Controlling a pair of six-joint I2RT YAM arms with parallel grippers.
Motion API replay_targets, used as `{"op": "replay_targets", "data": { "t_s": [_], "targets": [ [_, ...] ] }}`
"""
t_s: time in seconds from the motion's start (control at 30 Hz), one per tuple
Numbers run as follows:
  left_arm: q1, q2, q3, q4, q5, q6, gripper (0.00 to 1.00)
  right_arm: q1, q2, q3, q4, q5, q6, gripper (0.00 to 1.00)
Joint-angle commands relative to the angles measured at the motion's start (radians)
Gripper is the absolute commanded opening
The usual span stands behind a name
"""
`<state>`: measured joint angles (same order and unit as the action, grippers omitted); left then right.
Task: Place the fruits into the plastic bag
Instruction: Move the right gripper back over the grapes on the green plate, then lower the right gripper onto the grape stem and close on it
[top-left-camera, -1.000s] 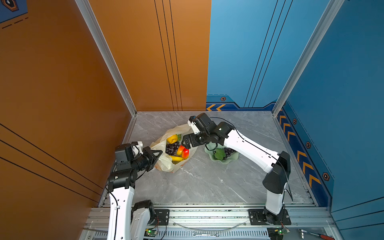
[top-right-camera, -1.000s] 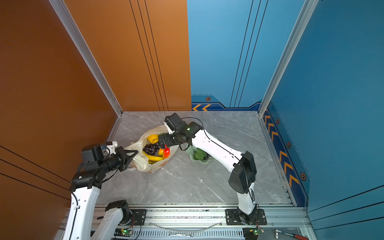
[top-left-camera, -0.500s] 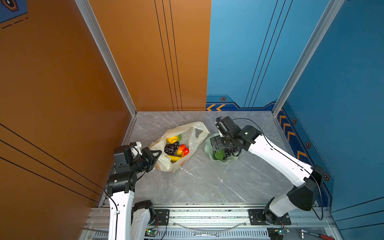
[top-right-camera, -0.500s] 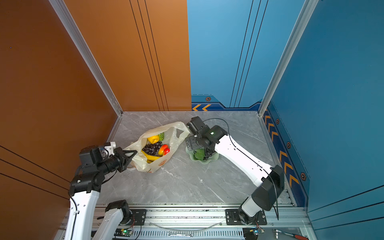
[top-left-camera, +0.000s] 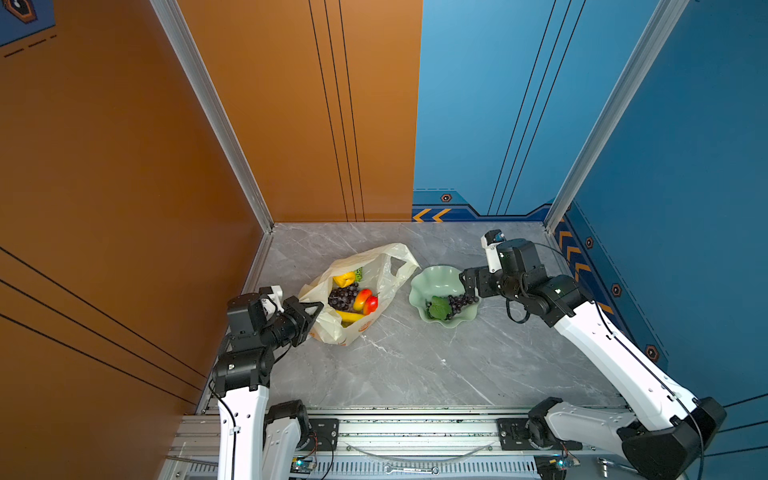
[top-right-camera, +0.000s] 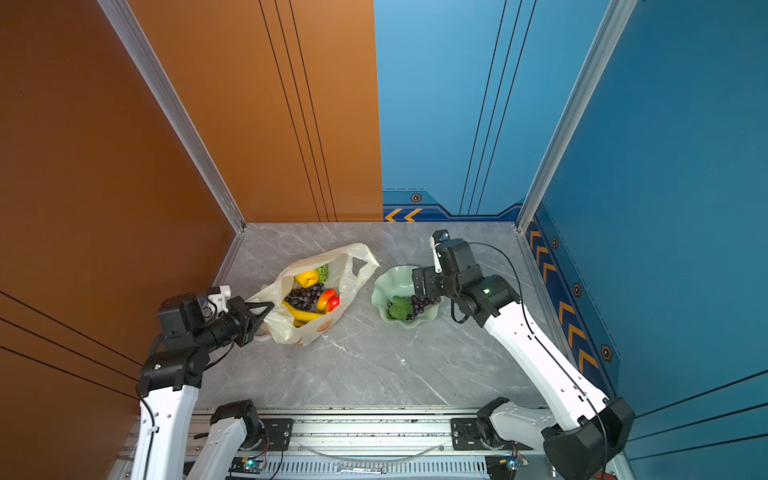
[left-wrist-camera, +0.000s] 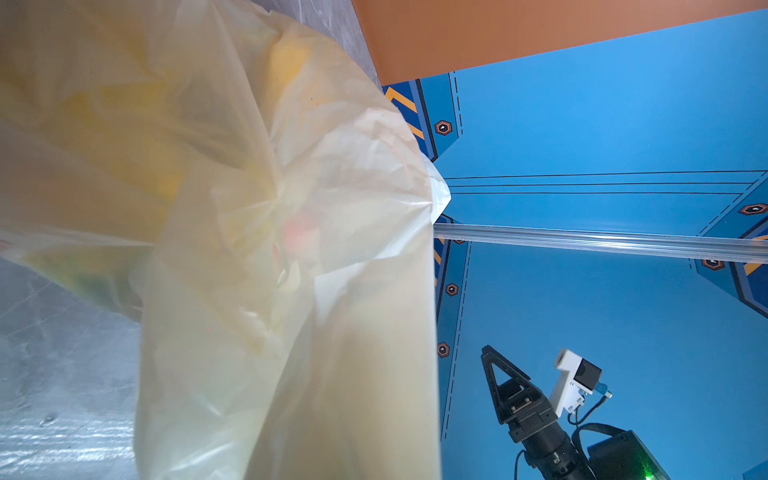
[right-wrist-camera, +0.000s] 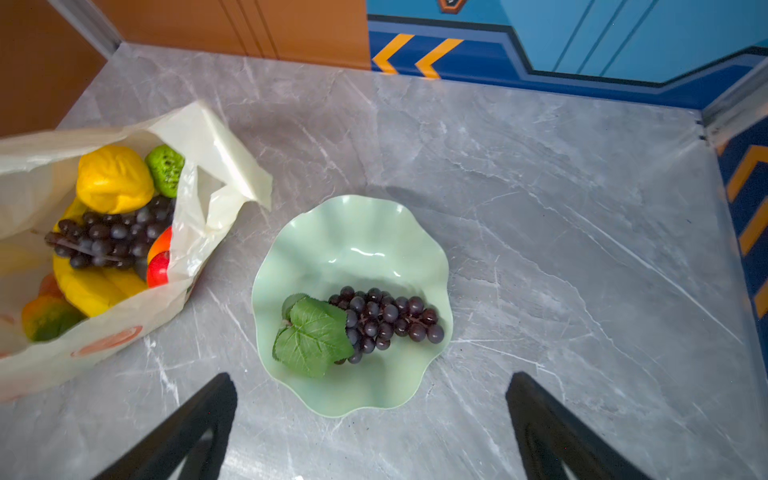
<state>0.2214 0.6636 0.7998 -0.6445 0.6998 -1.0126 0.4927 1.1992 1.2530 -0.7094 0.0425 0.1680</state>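
Left fingers (top-left-camera: 309, 302) are pinched shut on the edge of the one bag (top-left-camera: 376, 266). Beyond their tips it holds one lemon (right-wrist-camera: 114, 178), one green fruit (right-wrist-camera: 165, 168), one grape bunch (right-wrist-camera: 110, 239), one banana bunch (right-wrist-camera: 91, 289) and three mangoes (right-wrist-camera: 160, 262). Right fingers (right-wrist-camera: 218, 395) gape empty; just ahead of them, one dish (right-wrist-camera: 353, 232) holds a second grape bunch (right-wrist-camera: 386, 320).

Both arms, left arm (top-left-camera: 243, 411) and right arm (top-left-camera: 615, 357), wear glossy white shells between black joint housings. Thin black cables (top-left-camera: 515, 321) trail along them. A small white camera block (top-left-camera: 492, 249) tops each wrist. The fingers (right-wrist-camera: 216, 399) are black triangular open frames. A green light (top-right-camera: 487, 291) glows on the right forearm.
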Motion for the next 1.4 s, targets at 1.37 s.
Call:
{"op": "replay_targets", "data": {
  "t_s": [1.37],
  "targets": [
    [0.016, 0.078, -0.004, -0.027, 0.008, 0.077, 0.00, 0.040, 0.696, 0.252, -0.155, -0.128, -0.765, 0.96]
  ]
}}
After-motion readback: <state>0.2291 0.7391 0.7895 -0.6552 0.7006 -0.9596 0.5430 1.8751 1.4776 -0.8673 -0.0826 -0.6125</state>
